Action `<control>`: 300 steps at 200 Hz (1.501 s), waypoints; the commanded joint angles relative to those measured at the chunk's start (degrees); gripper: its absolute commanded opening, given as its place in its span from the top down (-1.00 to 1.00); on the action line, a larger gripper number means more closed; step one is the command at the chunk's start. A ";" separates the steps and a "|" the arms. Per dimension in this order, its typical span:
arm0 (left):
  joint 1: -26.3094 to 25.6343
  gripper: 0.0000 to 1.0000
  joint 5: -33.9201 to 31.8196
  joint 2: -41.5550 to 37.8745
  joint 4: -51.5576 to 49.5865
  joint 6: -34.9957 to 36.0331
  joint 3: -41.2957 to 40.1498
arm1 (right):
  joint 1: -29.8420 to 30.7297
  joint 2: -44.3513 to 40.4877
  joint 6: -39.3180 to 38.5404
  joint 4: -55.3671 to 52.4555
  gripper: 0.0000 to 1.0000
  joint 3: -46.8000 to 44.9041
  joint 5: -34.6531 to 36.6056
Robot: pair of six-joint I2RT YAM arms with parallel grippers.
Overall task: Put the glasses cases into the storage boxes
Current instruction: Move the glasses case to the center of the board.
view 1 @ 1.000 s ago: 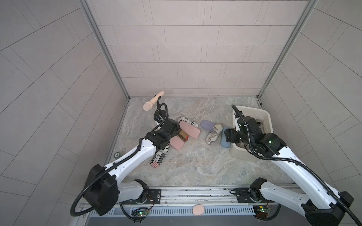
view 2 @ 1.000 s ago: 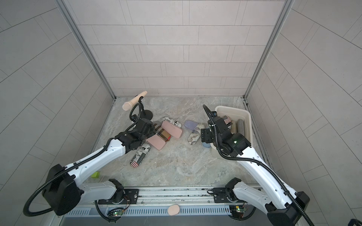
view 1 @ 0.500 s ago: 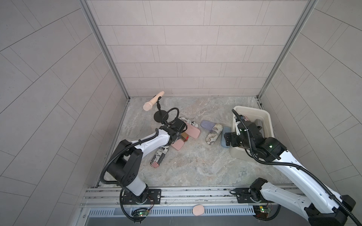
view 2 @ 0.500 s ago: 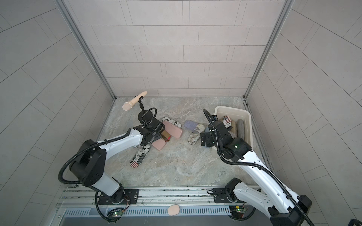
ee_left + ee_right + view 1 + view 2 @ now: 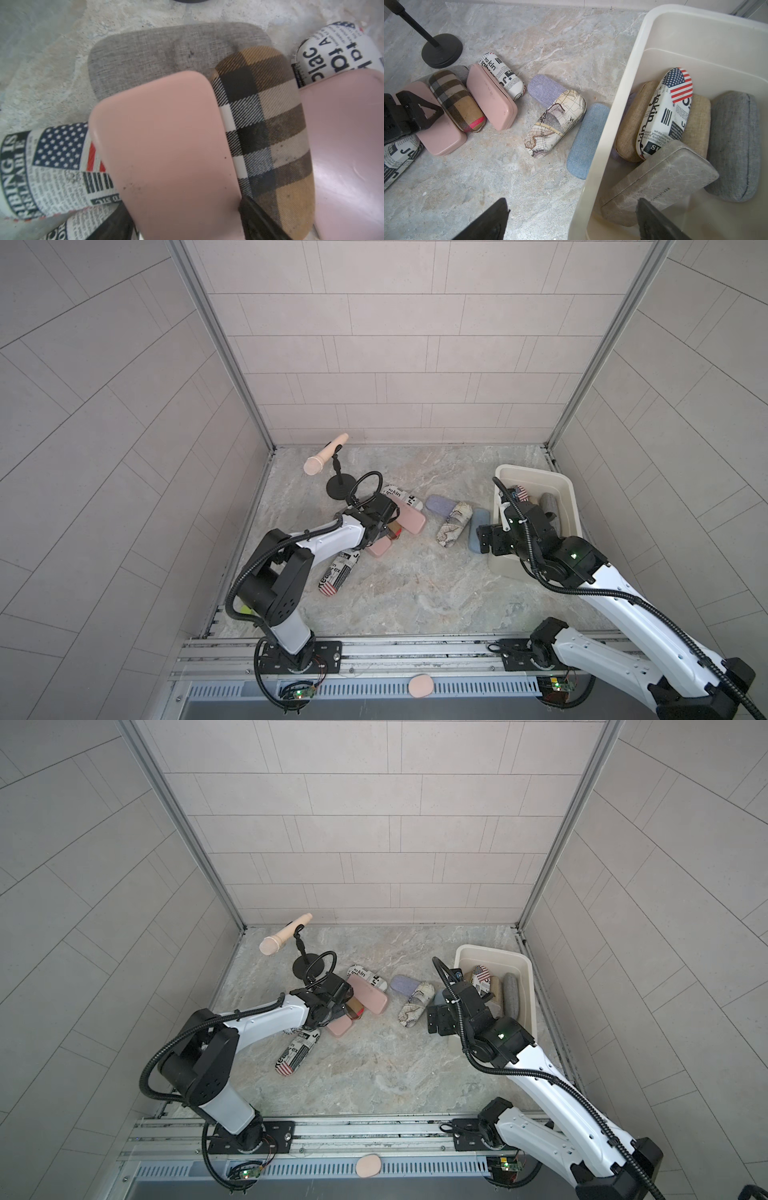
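Two grippers: left gripper (image 5: 180, 207) at 9 o'clock of the floor (image 5: 415, 593), right gripper (image 5: 572, 199) at 3 o'clock.
Left grip: fingers sit either side of a salmon-pink case (image 5: 166, 155); whether they pinch it, cannot tell.
Right grip: fingers spread wide, holding nothing, straddling the left wall of the storage box (image 5: 612, 116).
Front rail (image 5: 374, 655), 6 o'clock: pink oval pad (image 5: 420, 686).
Surface: flat grey-beige marbled stone.
Loose cases: newspaper-print case (image 5: 338, 572) nearest; plaid case (image 5: 266, 124) touching the salmon-pink one; grey woven case (image 5: 166, 52) partly covered by both; map-print case (image 5: 556, 124) overlapping a lavender case (image 5: 544, 87); light blue case (image 5: 587, 141) just beside the box.
In the box: marbled grey case (image 5: 660, 180), hard and flat; tan cloth cases (image 5: 629, 124); flag-print case (image 5: 662, 116); grey cloth case (image 5: 735, 145).
Far, 11 o'clock: pink microphone (image 5: 324, 454) on black stand (image 5: 340, 489).
Walls (image 5: 374, 364): pale rectangular tiles.
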 commanded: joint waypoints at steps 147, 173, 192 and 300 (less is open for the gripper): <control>-18.26 -0.33 8.21 -5.31 10.44 1.48 -12.50 | 0.22 -2.84 -1.63 1.27 -0.95 -0.61 3.36; -24.42 -0.33 8.70 -5.85 10.11 1.55 -12.89 | 0.22 -3.50 -1.92 0.28 -0.95 0.00 4.11; -25.52 -0.33 9.39 -7.82 8.76 3.72 -12.98 | 0.21 -3.87 -1.91 -0.17 -0.95 0.38 4.20; -20.97 -1.00 -7.07 -6.29 -17.67 -7.00 4.28 | -0.09 -5.51 -3.24 -1.72 -0.99 -0.39 9.37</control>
